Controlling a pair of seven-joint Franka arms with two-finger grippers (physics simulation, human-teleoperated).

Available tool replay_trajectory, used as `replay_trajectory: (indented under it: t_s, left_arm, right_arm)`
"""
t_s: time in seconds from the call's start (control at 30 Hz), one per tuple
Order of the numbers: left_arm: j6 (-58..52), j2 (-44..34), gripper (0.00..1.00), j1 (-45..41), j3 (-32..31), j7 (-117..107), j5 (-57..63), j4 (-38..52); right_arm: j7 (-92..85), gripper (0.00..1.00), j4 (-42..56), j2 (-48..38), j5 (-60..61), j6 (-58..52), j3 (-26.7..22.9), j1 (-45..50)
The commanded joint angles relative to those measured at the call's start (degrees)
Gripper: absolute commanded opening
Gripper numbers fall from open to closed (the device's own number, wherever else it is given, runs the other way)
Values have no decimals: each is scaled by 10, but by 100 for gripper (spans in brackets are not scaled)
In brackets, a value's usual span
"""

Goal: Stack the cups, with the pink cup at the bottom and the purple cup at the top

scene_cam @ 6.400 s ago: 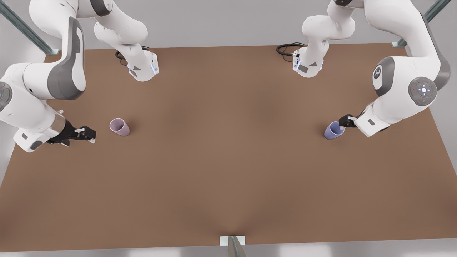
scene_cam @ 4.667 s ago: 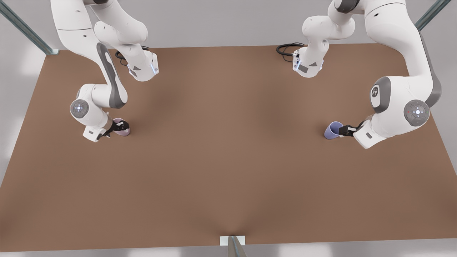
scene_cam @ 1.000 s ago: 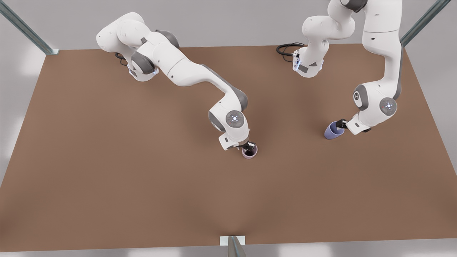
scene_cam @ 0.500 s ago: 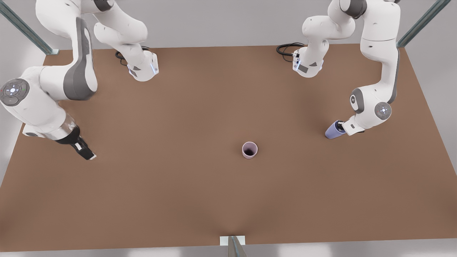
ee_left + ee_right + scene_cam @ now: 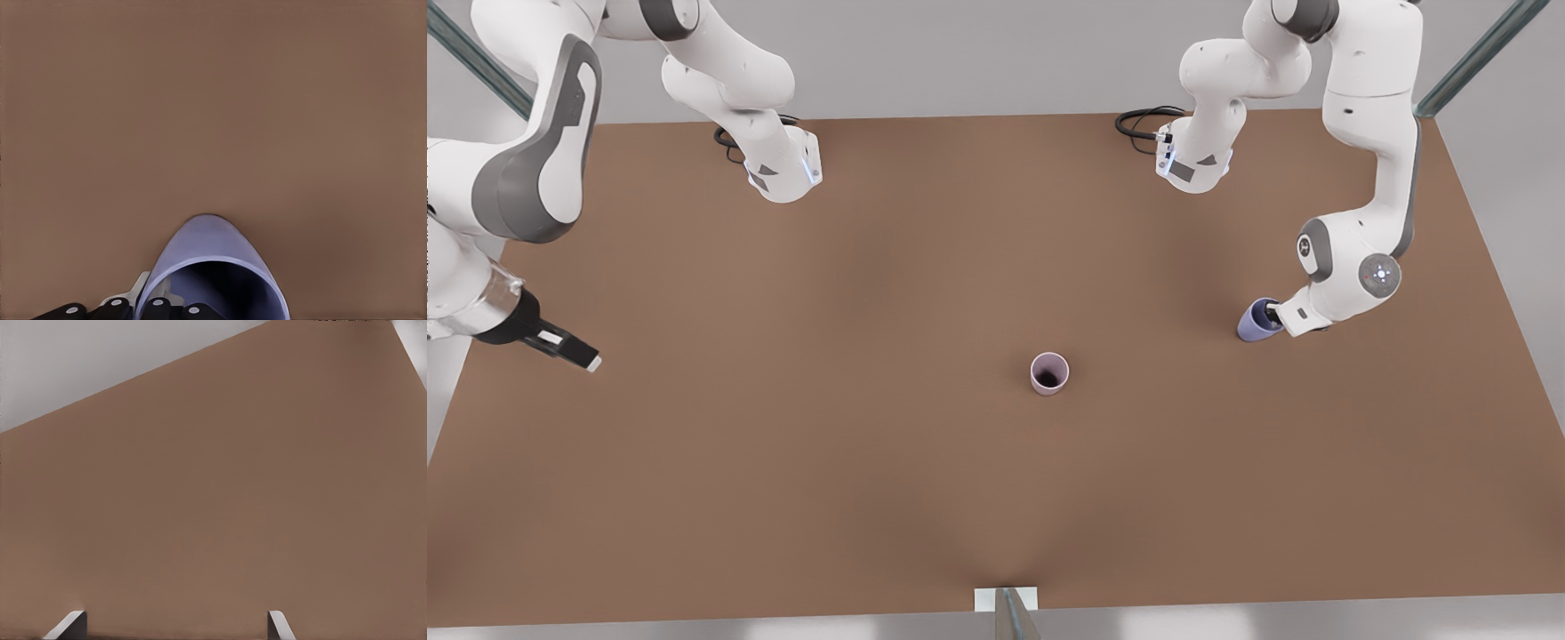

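The left gripper [image 5: 1270,313] is at the front view's right side of the brown table [image 5: 871,462]. Its jaws are closed on the rim of the purple cup [image 5: 1256,321], one finger inside the cup and one outside. In the left wrist view the purple cup [image 5: 213,273] sits right at the fingers [image 5: 155,308], with its open mouth next to them and its closed bottom pointing away. The cup looks tilted, and I cannot tell for sure if its bottom touches the table.

The right gripper [image 5: 576,352] is at the front view's left edge of the table, above it and far from both cups. It holds nothing. In the right wrist view its two fingertips [image 5: 72,624] stand wide apart, with bare table between them.

The pink cup [image 5: 1049,372] stands upright by itself near the middle of the table, mouth up. It is well apart from both sets of jaws, nearer to the left gripper. The purple cup is not on the pink cup yet.
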Motion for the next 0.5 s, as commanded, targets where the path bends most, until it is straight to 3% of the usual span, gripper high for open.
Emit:
replay_trajectory:
  t_s: [0.0, 0.17, 0.33, 0.47]
  left_arm:
    - [-13, -7, 21, -1, -1, 2, -2, 2]
    - [-88, -62, 21, -1, -101, -136, -6, 62]
    - [-172, -13, 21, -4, -222, -336, -7, 197]
    - [-179, 29, 21, -5, -299, -469, -11, 258]
  right_arm:
    - [-235, 100, 1, -1, -1, -8, 0, 1]
    - [-235, 100, 0, 0, -2, -7, 1, 3]
    - [-235, 100, 0, 2, -3, -7, 0, 3]
    - [-236, 100, 0, 0, -2, -8, 0, -2]
